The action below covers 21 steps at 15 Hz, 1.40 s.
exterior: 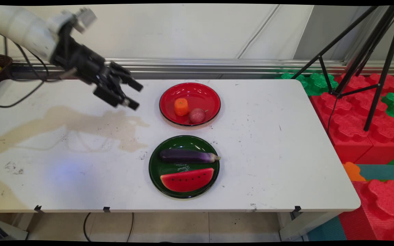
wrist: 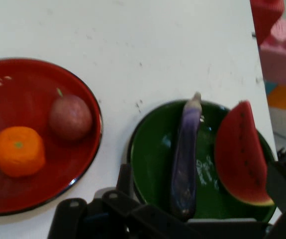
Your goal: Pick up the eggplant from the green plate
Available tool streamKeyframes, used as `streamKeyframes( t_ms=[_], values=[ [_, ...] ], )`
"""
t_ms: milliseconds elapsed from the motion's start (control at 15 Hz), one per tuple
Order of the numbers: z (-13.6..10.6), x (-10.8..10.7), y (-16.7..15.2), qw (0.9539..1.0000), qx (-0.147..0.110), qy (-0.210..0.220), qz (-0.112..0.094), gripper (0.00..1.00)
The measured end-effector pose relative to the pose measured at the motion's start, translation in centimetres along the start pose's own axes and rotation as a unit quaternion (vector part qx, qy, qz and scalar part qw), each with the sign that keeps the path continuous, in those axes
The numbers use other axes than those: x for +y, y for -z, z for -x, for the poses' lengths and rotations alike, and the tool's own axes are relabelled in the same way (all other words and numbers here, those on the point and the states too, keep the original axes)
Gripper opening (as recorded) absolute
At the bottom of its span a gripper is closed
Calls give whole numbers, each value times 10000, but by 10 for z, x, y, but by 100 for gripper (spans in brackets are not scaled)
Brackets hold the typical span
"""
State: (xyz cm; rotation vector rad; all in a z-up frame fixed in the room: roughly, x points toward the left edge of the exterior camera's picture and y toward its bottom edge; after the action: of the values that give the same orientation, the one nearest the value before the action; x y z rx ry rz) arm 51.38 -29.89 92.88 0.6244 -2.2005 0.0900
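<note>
Nearest the camera sits the watermelon slice (exterior: 187,180) on the green plate (exterior: 156,171), with the eggplant (exterior: 187,156) just behind it, long axis running nine to three. At twelve o'clock the red plate (exterior: 197,90) holds an orange (exterior: 181,107) and a reddish fruit (exterior: 197,115). Off at the red plate's nine o'clock, the gripper (exterior: 135,95) hangs above the table (exterior: 268,143), fingers spread and empty, pointing toward three.

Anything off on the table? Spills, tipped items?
No: the broad tan patch on the white table, left of the plates, is just the arm's shadow. The glossy red plate and dark green plate sit flat, food contained.
</note>
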Motion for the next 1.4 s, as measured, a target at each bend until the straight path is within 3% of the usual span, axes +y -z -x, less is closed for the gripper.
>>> streamKeyframes(
  t_ms=[600, 1400],
  values=[
    [13, 7, -79, 9963, -746, -395, 174, 100],
    [30, 5, -154, 9891, -1346, -529, 292, 100]
  ],
)
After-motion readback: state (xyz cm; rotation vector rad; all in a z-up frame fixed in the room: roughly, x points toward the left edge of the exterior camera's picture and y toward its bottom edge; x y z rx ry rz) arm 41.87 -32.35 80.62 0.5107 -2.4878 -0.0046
